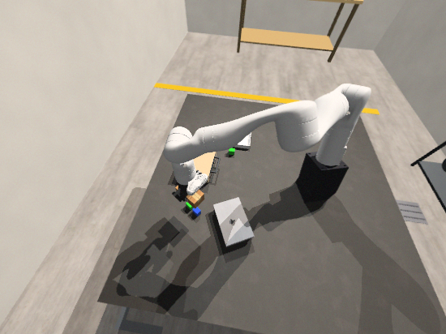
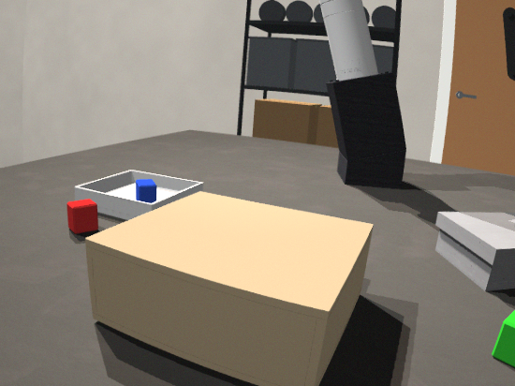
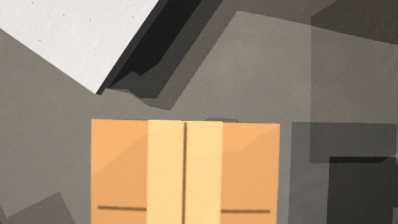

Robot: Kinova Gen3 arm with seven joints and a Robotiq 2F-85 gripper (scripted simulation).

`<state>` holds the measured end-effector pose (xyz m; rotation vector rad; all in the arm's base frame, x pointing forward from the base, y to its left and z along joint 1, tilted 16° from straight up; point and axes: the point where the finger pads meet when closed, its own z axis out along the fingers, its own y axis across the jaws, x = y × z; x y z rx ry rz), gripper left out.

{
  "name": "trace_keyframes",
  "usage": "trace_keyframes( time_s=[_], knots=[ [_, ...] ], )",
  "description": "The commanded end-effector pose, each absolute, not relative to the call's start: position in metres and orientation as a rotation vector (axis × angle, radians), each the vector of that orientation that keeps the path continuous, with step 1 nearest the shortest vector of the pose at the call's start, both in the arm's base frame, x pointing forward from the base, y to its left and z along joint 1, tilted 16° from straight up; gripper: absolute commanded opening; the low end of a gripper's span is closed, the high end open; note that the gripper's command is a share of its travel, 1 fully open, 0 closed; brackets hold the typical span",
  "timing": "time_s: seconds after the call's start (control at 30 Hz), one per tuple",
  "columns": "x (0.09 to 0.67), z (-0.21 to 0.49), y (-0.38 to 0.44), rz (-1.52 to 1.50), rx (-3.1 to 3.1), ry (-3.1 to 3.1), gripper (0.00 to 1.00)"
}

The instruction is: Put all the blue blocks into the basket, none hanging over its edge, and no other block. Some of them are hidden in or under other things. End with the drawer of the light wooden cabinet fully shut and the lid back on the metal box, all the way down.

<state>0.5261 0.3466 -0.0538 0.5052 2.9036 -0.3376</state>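
The brown box [image 1: 195, 198] [image 3: 185, 170] — held above the mat [image 1: 284, 269].

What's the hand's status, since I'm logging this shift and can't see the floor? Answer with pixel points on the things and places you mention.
Hand [image 1: 187, 194] on cardboard box [image 1: 196, 198] [image 3: 185, 170]. Blue block [image 1: 196, 211] uncovered beside green one [image 1: 189, 206].

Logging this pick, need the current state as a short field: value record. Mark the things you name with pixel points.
gripper: the gripper [image 1: 187, 193] [image 2: 509, 44] has its fingers shut on the cardboard box [image 1: 195, 198] [image 3: 120, 170]
loose blue block [image 1: 196, 211]: on mat, beside near green block [image 1: 189, 206] [image 2: 507, 341]
basket [image 1: 243, 147] [image 2: 110, 204]: white, one blue block inside [image 2: 146, 190]
far green block [image 1: 231, 152]: outside basket
red block [image 2: 82, 216]: outside basket
metal box [image 1: 227, 242] [image 2: 459, 257]: lid [image 1: 242, 229] [image 2: 478, 231] on, full seating uncertain
cabinet [image 1: 204, 161] [image 2: 229, 245]: drawer state not visible
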Motion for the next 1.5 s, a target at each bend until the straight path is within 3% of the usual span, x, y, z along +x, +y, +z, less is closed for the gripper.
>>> trace_keyframes(
  time_s=[0.0,0.33,0.6,0.67,1.07,1.47],
  knots=[
    [0.528,-0.052,0.345,-0.335,0.503,2.903,0.67],
    [0.555,-0.035,0.292,-0.337,0.462,2.917,0.67],
    [0.591,0.000,0.168,-0.344,0.355,2.943,0.67],
    [0.591,0.000,0.168,-0.344,0.355,2.943,0.67],
    [0.587,0.048,-0.011,-0.363,0.165,2.968,0.67],
    [0.579,0.057,-0.045,-0.369,0.122,2.971,0.67]
  ],
)
